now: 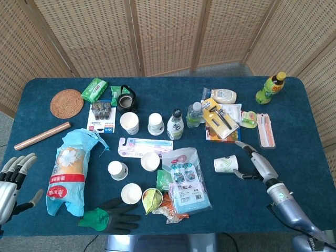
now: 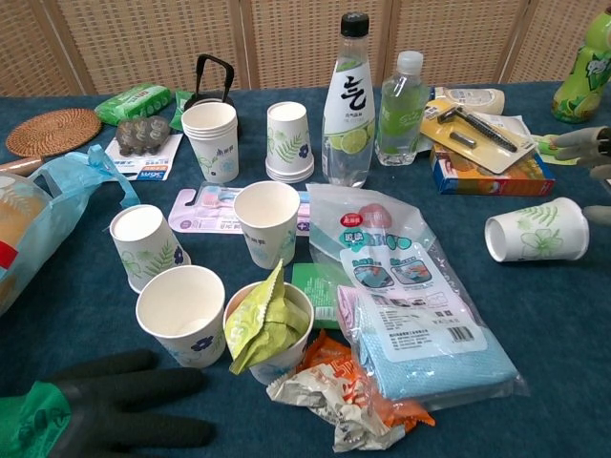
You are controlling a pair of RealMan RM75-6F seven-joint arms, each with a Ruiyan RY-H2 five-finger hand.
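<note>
**Cup on its side, may roll**

My right hand (image 1: 257, 165) is open, fingers spread, holding nothing, just beside the paper cup (image 1: 226, 164). Cup lies tipped on the surface (image 1: 304, 131), right of the plastic bag (image 1: 185, 178). Risk: a nudge rolls it away. Left hand (image 1: 11, 178) open, idle.

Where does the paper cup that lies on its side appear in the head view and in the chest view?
Head view: the tipped paper cup lies right of centre, beside the right hand.
Chest view: the cup is at the right edge, mouth facing right.
Shared landmark: the blue cloth packet, just left of it.
</note>
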